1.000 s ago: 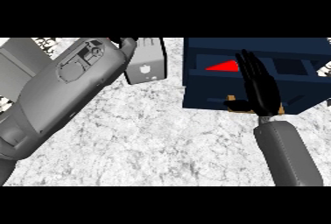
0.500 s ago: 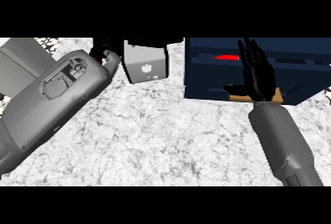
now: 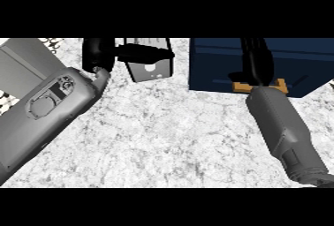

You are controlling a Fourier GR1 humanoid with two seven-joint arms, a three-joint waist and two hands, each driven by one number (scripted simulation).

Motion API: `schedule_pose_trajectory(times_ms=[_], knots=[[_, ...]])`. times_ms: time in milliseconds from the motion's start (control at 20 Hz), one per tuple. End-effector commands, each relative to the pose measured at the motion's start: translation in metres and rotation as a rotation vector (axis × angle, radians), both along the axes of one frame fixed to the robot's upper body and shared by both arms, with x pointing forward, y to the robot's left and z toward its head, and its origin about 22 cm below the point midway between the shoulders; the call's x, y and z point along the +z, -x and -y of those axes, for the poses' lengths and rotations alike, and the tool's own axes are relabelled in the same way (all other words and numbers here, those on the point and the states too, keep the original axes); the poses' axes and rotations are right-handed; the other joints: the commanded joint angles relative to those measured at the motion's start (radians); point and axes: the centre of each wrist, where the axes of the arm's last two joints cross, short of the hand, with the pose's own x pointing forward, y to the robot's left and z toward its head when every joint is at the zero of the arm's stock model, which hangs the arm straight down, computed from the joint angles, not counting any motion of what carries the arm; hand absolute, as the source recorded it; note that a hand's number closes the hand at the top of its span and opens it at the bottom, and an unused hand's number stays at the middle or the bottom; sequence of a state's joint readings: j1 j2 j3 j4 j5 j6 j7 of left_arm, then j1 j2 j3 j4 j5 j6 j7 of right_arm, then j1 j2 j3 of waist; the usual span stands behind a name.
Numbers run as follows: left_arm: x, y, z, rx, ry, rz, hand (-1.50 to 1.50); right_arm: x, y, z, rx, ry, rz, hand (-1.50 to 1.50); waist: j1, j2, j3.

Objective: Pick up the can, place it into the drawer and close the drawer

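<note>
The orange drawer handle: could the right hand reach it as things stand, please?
Probably yes: the right hand lies across the blue drawer just beyond the orange handle, with nothing between them.

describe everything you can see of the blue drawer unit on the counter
The drawer unit is a dark navy, matte box at the upper right of the white marbled counter, cut off by the view's top edge. Its visible face looks plain; no open cavity or contents show. An orange bracket-shaped handle sits at its near edge, its middle hidden by the right wrist. The right hand shows over the unit, fingers straight and pointing away from the robot.
</note>
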State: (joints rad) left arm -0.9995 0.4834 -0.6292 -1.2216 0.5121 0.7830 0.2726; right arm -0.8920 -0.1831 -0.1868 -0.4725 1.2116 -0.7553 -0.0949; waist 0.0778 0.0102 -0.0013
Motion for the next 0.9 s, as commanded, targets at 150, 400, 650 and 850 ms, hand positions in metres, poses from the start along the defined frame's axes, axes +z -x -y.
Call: schedule_pose_trajectory(times_ms=[150,400,650,850], knots=[[-0.014,0.013,-0.011,0.018,-0.021,-0.011,-1.5,0.023,-0.02,-0.025,0.011,-0.003,-0.004,-1.5,0.013,0.012,0.004],[-0.021,0.015,-0.027,-0.003,-0.02,-0.002,-1.5,0.047,-0.031,-0.021,0.015,-0.02,-0.015,-1.5,0.022,0.021,0.003],[-0.032,0.027,-0.025,-0.023,0.004,-0.007,-1.5,0.05,-0.033,-0.028,0.059,-0.05,-0.019,-1.5,0.028,0.022,0.004],[-0.034,0.025,-0.031,0.006,-0.027,0.005,-1.5,0.058,-0.034,-0.035,0.129,-0.215,0.052,-1.5,0.013,0.019,0.007]])
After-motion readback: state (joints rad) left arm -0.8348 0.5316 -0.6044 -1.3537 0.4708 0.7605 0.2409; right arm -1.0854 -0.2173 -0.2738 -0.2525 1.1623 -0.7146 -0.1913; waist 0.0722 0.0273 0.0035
